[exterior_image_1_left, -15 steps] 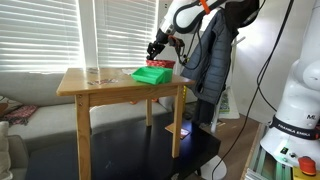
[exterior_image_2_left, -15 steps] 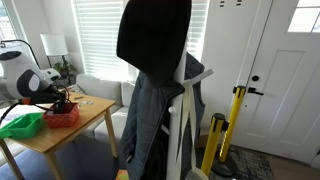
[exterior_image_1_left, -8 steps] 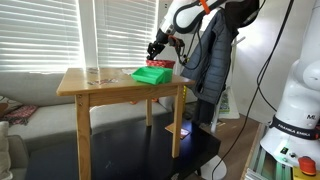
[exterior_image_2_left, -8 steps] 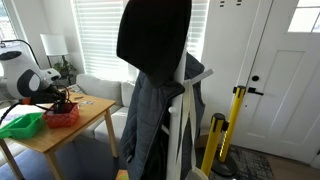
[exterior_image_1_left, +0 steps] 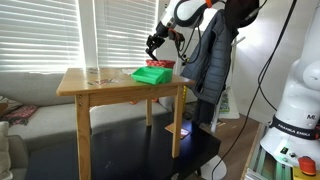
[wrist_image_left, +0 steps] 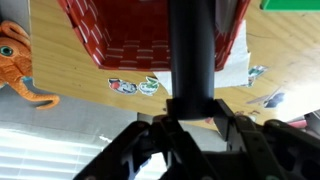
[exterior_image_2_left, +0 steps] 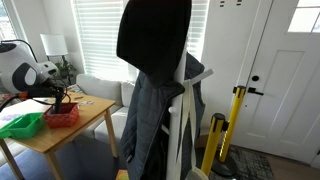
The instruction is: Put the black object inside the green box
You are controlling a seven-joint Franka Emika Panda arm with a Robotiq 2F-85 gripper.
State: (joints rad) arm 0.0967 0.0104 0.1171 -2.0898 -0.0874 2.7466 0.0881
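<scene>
In the wrist view my gripper point(wrist_image_left: 192, 106) is shut on a long black cylinder point(wrist_image_left: 190, 45), held over a red woven basket point(wrist_image_left: 120, 30). A corner of the bright green box point(wrist_image_left: 295, 4) shows at the top right. In both exterior views the low green box point(exterior_image_1_left: 152, 74) point(exterior_image_2_left: 22, 125) lies on the wooden table beside the red basket point(exterior_image_1_left: 161, 64) point(exterior_image_2_left: 62, 117). The gripper point(exterior_image_1_left: 153, 42) point(exterior_image_2_left: 62, 99) hangs above the basket, clear of its rim.
An orange octopus toy point(wrist_image_left: 15, 60) lies on the grey sofa, and small stickers point(wrist_image_left: 135, 86) lie on the wooden table point(exterior_image_1_left: 100, 85). A coat rack with a dark coat point(exterior_image_2_left: 155, 70) stands close beside the table. Window blinds are behind it.
The gripper has risen a little with the black cylinder. The green box and basket have not moved.
</scene>
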